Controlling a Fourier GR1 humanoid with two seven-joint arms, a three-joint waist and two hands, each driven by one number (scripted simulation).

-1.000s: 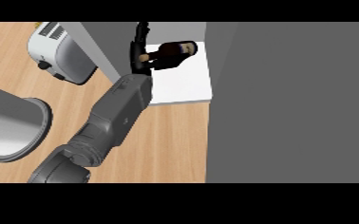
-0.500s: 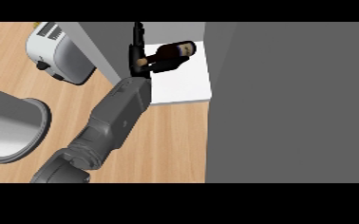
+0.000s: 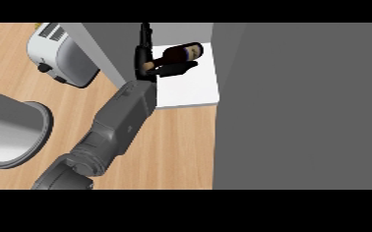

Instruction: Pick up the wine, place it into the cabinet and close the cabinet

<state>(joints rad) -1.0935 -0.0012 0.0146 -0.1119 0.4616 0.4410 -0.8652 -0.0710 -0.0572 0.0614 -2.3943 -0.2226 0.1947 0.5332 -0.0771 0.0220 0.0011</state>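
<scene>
Right hand nowhere in frame. Left hand point(image 3: 147, 61) partly masks the wine bottle point(image 3: 179, 53): neck end is in front of the palm, but grip contact can't be read fully; fingers look stretched out straight, not curled round it. Cabinet point(image 3: 193, 91) interior in open view, white floor showing. Toaster point(image 3: 59, 54) cut by the top band. Round grey vessel point(image 3: 18, 135) cropped at left edge. Forearm point(image 3: 109, 132) runs out at the bottom.

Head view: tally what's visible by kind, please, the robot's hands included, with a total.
Wine bottle: 1, lying over the white cabinet shelf
Cabinet (grey, door open): 1
Toaster: 1
Grey round vessel at the left edge: 1
Hand (left, at the bottle's neck): 1
Total: 5
</scene>
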